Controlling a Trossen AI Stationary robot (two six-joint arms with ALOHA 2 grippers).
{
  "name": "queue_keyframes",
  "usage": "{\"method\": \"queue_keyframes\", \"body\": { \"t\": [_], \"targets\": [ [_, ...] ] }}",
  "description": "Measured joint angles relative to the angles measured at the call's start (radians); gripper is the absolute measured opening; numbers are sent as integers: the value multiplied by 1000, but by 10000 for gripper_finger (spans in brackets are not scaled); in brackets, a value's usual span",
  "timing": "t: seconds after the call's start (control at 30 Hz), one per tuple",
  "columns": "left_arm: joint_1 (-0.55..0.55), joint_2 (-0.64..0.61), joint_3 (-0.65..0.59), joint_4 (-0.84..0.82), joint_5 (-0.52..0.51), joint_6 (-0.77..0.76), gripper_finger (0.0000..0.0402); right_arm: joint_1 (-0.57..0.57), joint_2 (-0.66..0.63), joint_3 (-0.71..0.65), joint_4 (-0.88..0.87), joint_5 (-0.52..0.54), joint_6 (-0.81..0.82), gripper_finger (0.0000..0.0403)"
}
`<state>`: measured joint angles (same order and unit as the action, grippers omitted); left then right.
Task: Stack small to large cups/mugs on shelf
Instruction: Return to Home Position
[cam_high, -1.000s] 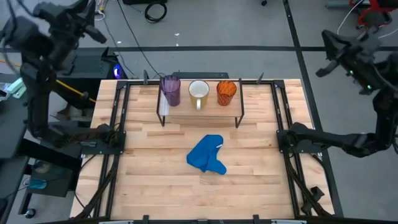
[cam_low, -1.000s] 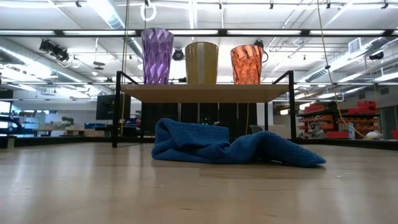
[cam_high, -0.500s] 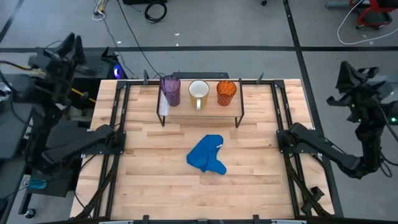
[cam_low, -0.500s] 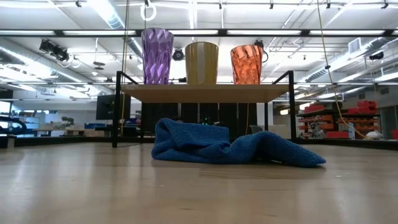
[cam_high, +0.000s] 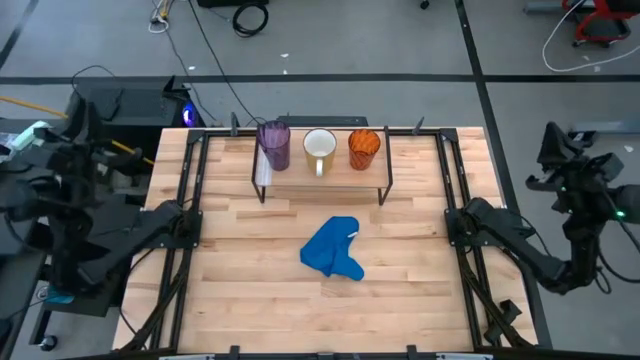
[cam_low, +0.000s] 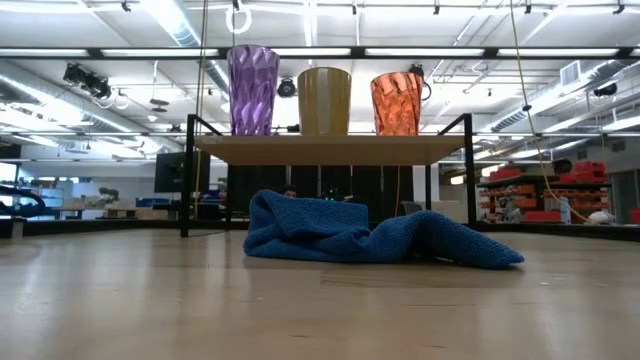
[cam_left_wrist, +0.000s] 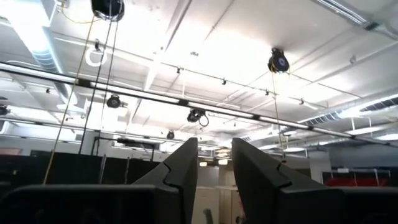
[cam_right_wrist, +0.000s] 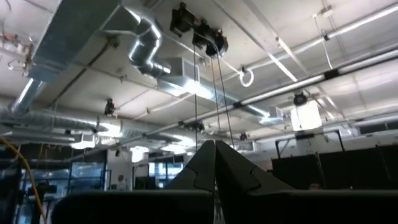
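Note:
The purple cup (cam_high: 274, 144), the mustard-yellow mug (cam_high: 319, 148) and the orange cup (cam_high: 364, 148) stand upright in a row on the shelf (cam_high: 320, 172) at the table's far middle. The low view shows the purple cup (cam_low: 252, 90), the mug (cam_low: 325, 100) and the orange cup (cam_low: 397, 103) on the board (cam_low: 330, 150). My left gripper (cam_left_wrist: 215, 152) is off the table's left side, pointing up at the ceiling, slightly open and empty. My right gripper (cam_right_wrist: 215, 149) is off the table's right side, pointing up, shut and empty.
A crumpled blue cloth (cam_high: 333, 250) lies on the tabletop in front of the shelf; it also shows in the low view (cam_low: 370, 235). Black metal frames run along the table's left and right sides (cam_high: 180, 230).
Both arms have swung back from beyond the table's far corners toward the near side and folded down, each staying outside its own side of the table. The cups, the shelf and the cloth have not moved.

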<state>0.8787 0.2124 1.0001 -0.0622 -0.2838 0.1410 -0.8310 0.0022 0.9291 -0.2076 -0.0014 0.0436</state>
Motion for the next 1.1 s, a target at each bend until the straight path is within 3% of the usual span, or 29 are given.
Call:
{"method": "queue_keyframes", "body": {
  "t": [0.6,0.87,0.97,1.1],
  "targets": [
    [30,-208,-123,-140,-59,-62,107,-83,0,-16,-88,-67,102,16],
    [60,-207,-132,-241,-64,-106,107,-125,0,-76,-101,-99,159,16],
    [68,-207,-160,-237,-65,-132,107,-139,0,-151,-29,-105,191,16],
    [68,-207,-205,-223,-64,-169,107,-143,-1,-288,207,-151,245,16]
  ]
}}
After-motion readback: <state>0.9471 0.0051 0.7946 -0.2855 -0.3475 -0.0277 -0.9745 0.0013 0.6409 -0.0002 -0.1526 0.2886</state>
